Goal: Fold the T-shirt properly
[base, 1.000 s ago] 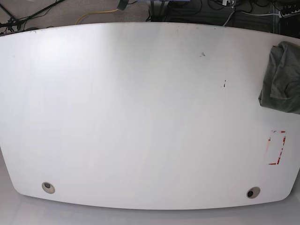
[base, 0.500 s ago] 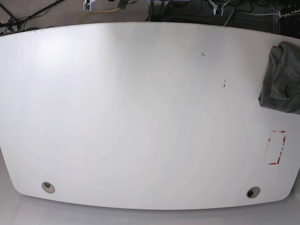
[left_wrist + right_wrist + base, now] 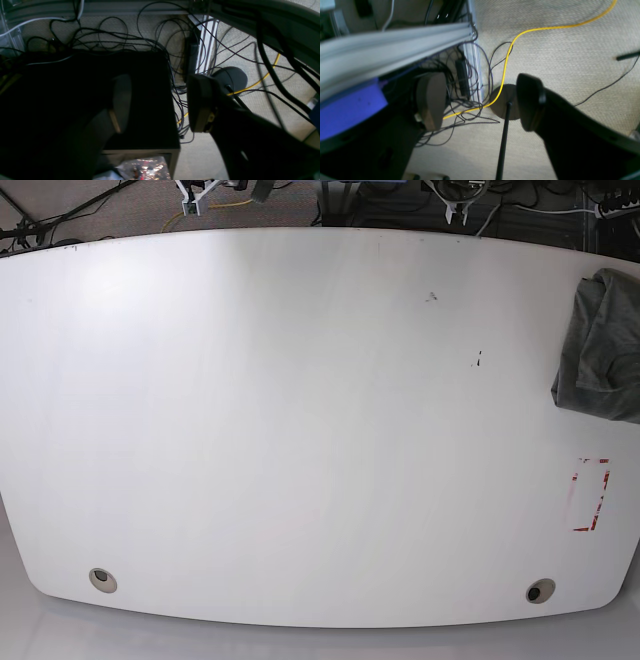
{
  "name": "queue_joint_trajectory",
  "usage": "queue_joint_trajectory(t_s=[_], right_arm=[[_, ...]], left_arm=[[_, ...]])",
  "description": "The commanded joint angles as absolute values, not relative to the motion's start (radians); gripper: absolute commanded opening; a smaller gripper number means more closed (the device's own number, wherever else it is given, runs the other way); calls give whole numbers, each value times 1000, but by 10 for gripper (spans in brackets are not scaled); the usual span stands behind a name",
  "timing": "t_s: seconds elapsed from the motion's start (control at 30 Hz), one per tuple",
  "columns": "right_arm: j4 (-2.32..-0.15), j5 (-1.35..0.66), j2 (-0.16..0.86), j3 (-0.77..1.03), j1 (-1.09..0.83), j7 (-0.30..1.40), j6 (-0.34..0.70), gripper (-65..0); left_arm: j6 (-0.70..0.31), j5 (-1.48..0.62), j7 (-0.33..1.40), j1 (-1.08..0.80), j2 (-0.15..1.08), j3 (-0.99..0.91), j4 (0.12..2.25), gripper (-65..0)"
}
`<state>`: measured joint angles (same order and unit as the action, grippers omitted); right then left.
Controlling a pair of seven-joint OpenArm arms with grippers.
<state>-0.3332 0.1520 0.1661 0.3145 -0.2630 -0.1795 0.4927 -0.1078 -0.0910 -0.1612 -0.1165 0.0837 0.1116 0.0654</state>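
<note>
The right jaws stand wide apart and the left jaws about half open, with nothing between them. In the left wrist view the left gripper [image 3: 160, 105] hangs over a floor strewn with black cables [image 3: 140, 37], its two dark fingers parted above a black box [image 3: 100, 100] and a yellow cable [image 3: 260, 81] that runs past a round dark base [image 3: 232, 77]. In the right wrist view the right gripper [image 3: 480, 102] hangs over beige carpet [image 3: 570, 62], its fingers spread to either side of the yellow cable [image 3: 506, 65] and a tangle of thin black wires; a grey aluminium rail [image 3: 395, 40] crosses the upper left, and a purple block [image 3: 347, 110] lies below it.

In the base view only small parts of the two arms show at the far edge of the table, beyond its rim. The white table [image 3: 300, 430] bears the T-shirt [image 3: 603, 345], a heather-grey bundle lying crumpled at the table's right edge, partly cut off by the frame and well apart from both grippers. Nearer the front on that same side, a red-marked rectangle [image 3: 590, 495] sits on the tabletop below the bundle. Two round grommet holes sit near the front edge, one at each corner.
</note>
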Motion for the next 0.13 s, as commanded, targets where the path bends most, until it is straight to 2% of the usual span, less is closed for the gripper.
queue_joint_trajectory(t_s=[0.0,0.1], right_arm=[[-335,147,177,288,-274,-191,461,-227],[-335,145,176,260,-272,-193,423,-227]], left_arm=[[-108,-93,-157,-124,79,111,64,-331],[-108,-94,-157,-124,79,111,65,-329]])
